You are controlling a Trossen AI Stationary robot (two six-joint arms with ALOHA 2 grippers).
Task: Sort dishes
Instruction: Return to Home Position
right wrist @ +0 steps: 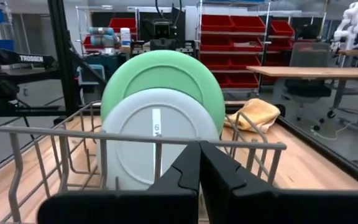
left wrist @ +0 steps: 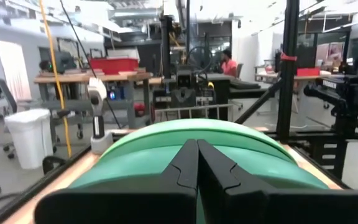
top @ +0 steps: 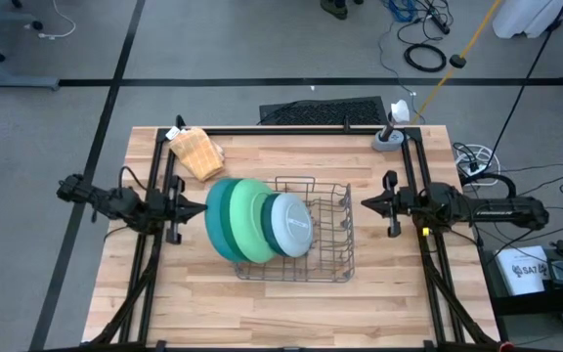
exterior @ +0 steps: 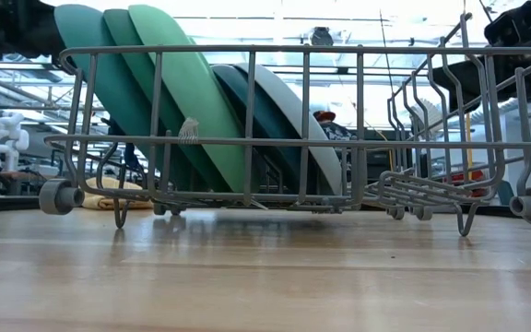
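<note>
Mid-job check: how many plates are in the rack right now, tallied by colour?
Teal or dark green plates: 3
Light green plate: 1
Pale blue-grey plate: 1
Total: 5, all standing in the wire rack.

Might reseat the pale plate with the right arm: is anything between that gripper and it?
Yes. The end wall of the wire rack stands between the right gripper, shut and apart from the rack, and the pale blue-grey plate; the plate sits inside, behind those wires.

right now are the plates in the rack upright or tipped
Tipped: in the low view the plates lean the same way inside the wire rack, none vertical.
</note>
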